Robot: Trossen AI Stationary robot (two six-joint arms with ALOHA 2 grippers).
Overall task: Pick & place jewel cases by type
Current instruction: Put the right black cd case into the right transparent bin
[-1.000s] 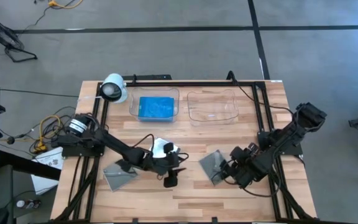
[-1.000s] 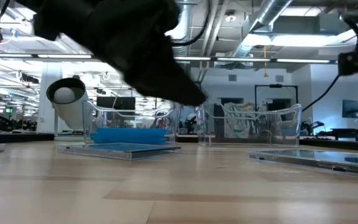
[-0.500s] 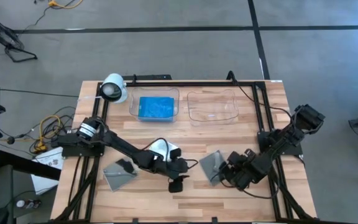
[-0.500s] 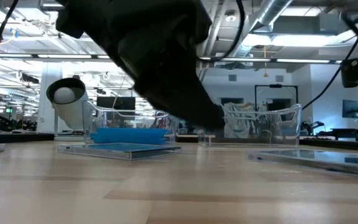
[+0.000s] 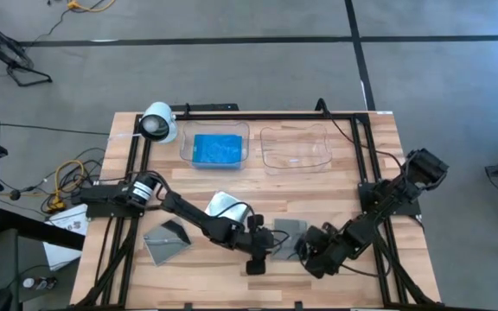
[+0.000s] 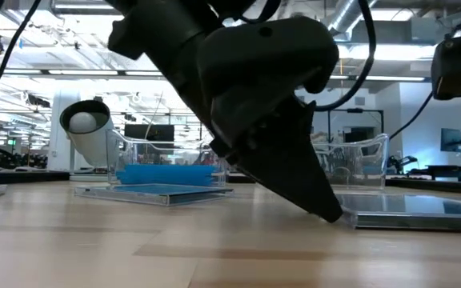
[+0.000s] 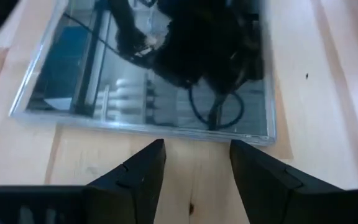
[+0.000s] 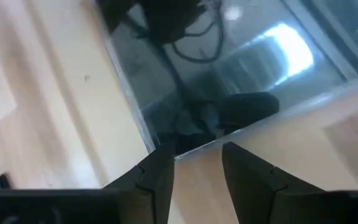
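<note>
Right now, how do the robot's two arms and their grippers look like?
Both arms are dark, almost black, and jointed. The left arm has a silvery ring near its base and a black cable. Each gripper, left gripper and right gripper, has two flat, angular black fingers.

White cylindrical camera [image 5: 157, 123] lying at the far left corner of the wooden surface [image 5: 335, 186]; two clear rounded trays [image 5: 296, 149] side by side along the far edge, the left tray [image 5: 215, 149] just beside the camera; cables [image 5: 66, 179] tangled on the floor off the left side.
</note>
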